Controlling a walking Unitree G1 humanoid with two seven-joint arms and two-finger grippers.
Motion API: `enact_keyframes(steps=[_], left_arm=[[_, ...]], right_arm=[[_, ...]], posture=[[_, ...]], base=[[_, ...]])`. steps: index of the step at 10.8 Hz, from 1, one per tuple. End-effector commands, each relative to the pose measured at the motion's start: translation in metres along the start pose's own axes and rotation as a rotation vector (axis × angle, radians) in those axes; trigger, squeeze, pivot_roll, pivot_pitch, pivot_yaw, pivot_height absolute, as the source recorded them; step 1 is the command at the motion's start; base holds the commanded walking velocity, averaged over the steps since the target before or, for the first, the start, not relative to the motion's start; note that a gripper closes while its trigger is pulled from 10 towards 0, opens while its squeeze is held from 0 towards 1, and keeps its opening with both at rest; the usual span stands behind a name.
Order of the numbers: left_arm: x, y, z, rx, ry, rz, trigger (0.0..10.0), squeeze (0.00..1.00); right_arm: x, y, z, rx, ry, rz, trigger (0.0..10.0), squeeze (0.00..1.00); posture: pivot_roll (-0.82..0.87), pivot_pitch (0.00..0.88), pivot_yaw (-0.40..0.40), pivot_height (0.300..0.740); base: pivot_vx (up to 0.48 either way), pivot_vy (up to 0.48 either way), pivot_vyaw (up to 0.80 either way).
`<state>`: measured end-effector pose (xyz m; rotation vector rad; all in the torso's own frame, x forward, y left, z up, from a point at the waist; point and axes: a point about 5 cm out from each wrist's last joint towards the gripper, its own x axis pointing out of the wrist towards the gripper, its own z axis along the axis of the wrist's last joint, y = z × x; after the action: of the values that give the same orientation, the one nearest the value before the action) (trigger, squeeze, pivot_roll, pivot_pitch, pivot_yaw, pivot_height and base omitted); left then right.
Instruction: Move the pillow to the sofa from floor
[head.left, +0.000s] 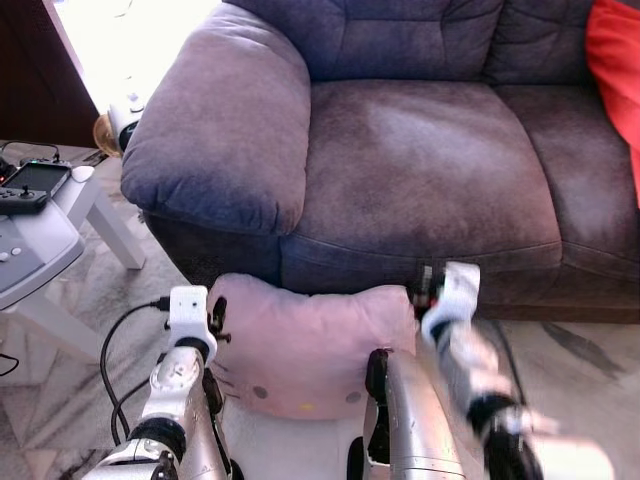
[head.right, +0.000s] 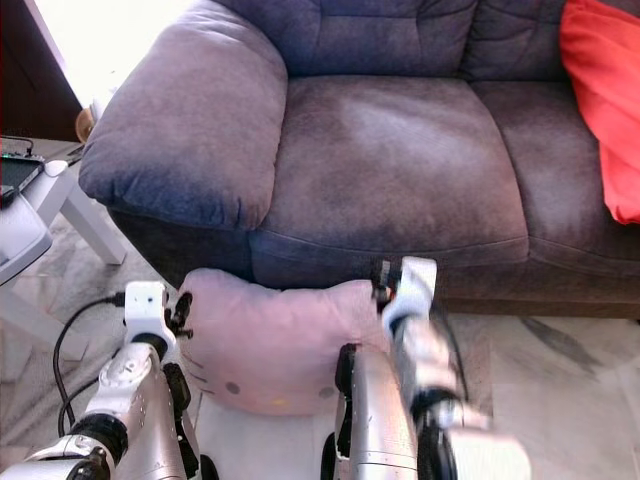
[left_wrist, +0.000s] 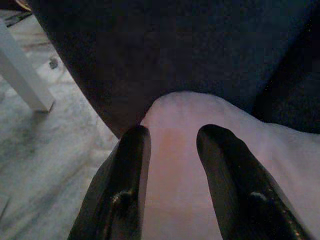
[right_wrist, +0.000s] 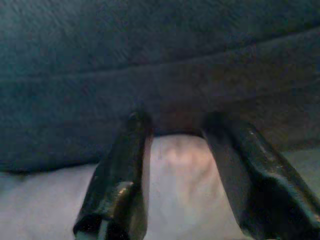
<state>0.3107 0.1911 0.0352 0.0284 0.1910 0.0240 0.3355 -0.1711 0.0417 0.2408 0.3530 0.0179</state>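
The pale pink pillow (head.left: 305, 345) is upright in front of the sofa's base, below the purple-grey seat cushion (head.left: 420, 170). My left gripper (head.left: 215, 322) is at the pillow's left top corner; the left wrist view has its two black fingers (left_wrist: 132, 150) open, with pink fabric (left_wrist: 172, 145) showing between them. At the right top corner my right gripper (head.left: 428, 288) is open, close to the sofa front; that arm is blurred. Whether the pillow's bottom edge touches the floor is hidden by my arms.
The sofa's wide armrest (head.left: 225, 120) overhangs on the left. A red cushion (head.left: 615, 60) lies at the sofa's far right. A white side table (head.left: 45, 245) with a handheld console (head.left: 30, 182) stands at left. A black cable (head.left: 112, 350) runs over the marble floor.
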Motion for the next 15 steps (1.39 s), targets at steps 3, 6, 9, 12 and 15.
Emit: enact_keyframes(steps=[3,6,9,12,15], left_arm=[[0.001,0.016,0.009,-0.027,-0.029,0.035,10.0,0.0],[0.004,0.019,0.019,-0.038,-0.06,0.035,10.0,0.0],[0.0,0.013,0.017,-0.057,-0.07,0.013,10.0,0.0],[-0.004,0.006,0.014,-0.074,-0.069,-0.012,10.0,0.0],[-0.006,0.003,0.026,-0.082,-0.116,-0.02,10.0,0.0]], right_arm=[[0.004,-0.002,0.003,0.102,0.107,0.021,10.0,1.0],[0.005,0.004,0.004,0.095,0.144,0.062,10.0,1.0],[0.007,0.002,0.013,0.038,0.129,0.07,10.0,1.0],[0.009,-0.008,0.03,-0.023,0.077,0.011,10.0,0.0],[0.009,-0.007,0.034,0.025,0.052,0.033,10.0,0.0]], posture=[[0.08,0.178,-0.052,0.445],[0.08,0.22,-0.055,0.445],[0.07,0.266,-0.058,0.445],[0.06,0.295,-0.057,0.445],[0.06,0.325,-0.065,0.445]], base=[[0.0,0.0,0.0],[0.0,0.0,0.0],[0.0,0.0,0.0],[0.0,0.0,0.0],[0.0,0.0,0.0]])
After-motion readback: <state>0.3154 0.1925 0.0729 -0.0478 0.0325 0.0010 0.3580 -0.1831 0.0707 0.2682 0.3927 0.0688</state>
